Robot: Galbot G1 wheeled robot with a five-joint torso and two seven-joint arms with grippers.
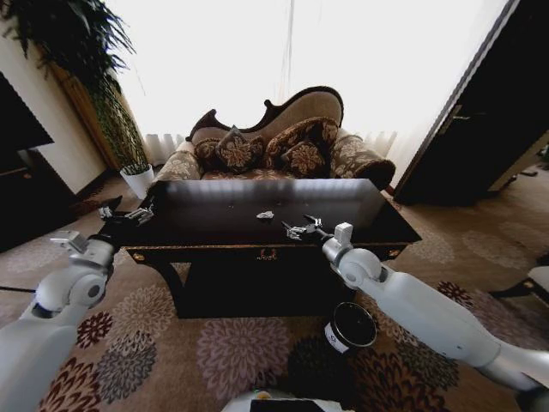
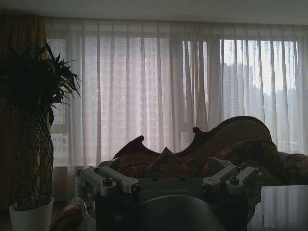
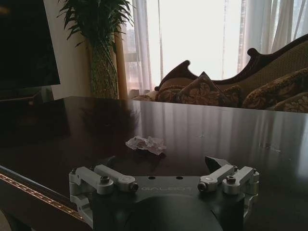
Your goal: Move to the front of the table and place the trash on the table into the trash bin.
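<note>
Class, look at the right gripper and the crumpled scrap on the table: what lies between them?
Nothing: in the right wrist view, only bare dark tabletop separates the open right gripper from the crumpled scrap.

My arms are white with grey metal grippers. Table (image 1: 214, 215): dark glossy wood, gold ornament on apron. Crumpled scrap (image 3: 146, 143): pale grey-white. Bin (image 1: 350, 327) at five o'clock: black, white label. Carpet (image 1: 223, 348): beige with dark floral medallions.

head high, wrists low; shared sofa (image 1: 283, 137) beyond table (image 1: 214, 215)
</note>
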